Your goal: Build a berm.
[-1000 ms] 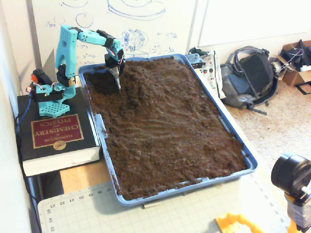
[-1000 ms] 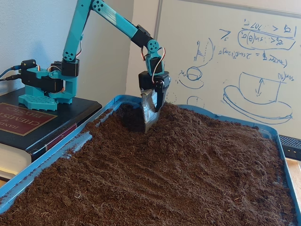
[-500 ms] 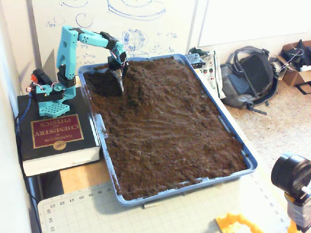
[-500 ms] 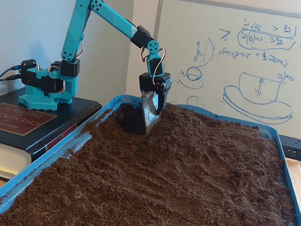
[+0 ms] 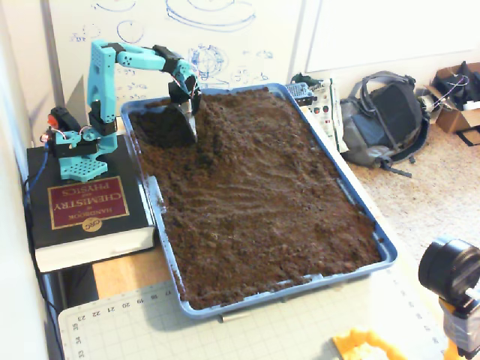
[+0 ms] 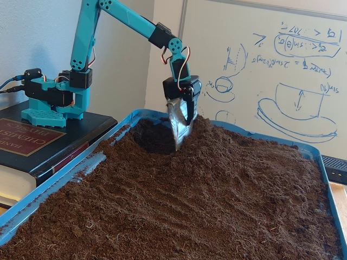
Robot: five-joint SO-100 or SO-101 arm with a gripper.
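The berm is a raised mound of loose dark brown soil at the back of the blue tray; the lower fixed view shows the berm as a rounded rise right of the arm. My teal arm's gripper points down at the mound's left flank. Its jaws stand together, with a silvery blade-like finger whose tip touches the soil. The gripper holds nothing that I can see. A dug hollow lies just left of it.
The arm's base stands on a thick black book left of the tray. A whiteboard is behind. A backpack lies on the floor to the right. A cutting mat and a black camera are in front.
The gripper has moved right, from the hollow toward the mound, and has risen slightly; the soil at the mound's left flank sits a little more to the right.
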